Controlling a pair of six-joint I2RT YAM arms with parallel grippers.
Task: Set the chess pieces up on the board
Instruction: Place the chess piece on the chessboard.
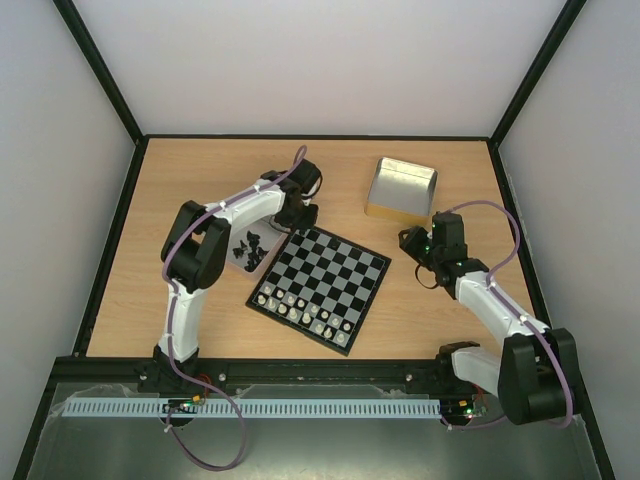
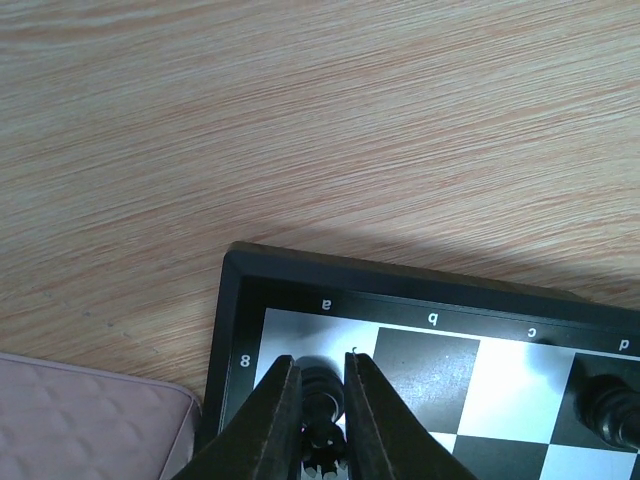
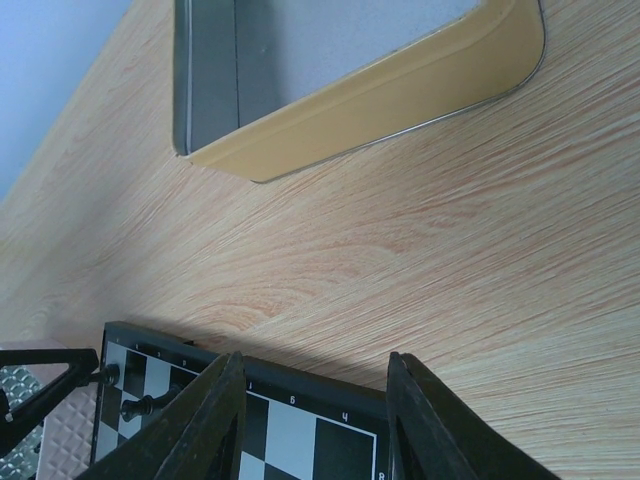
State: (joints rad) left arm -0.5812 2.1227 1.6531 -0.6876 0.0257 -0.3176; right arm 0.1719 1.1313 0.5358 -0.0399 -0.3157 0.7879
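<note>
Overhead, the left gripper (image 1: pixel 297 218) hangs at the far corner of the board (image 1: pixel 335 268), with open table (image 1: pixel 220 165) beyond. Close up, its fingers (image 2: pixel 272 428) hug a black piece (image 2: pixel 320 392) on the corner square. Whether they grip it or only flank it, I cannot tell, and a crooked lift could tip it over the rim. Opposite, the right gripper (image 3: pixel 315 358) gapes empty, facing the tray (image 3: pixel 380 95).

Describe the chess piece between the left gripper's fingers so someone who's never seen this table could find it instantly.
Find the checkered board in the middle of the wooden table and go to its far-left corner, labelled a and 8. The black piece stands between the left gripper's fingers; the other black piece on that row stands free, by d.
</note>
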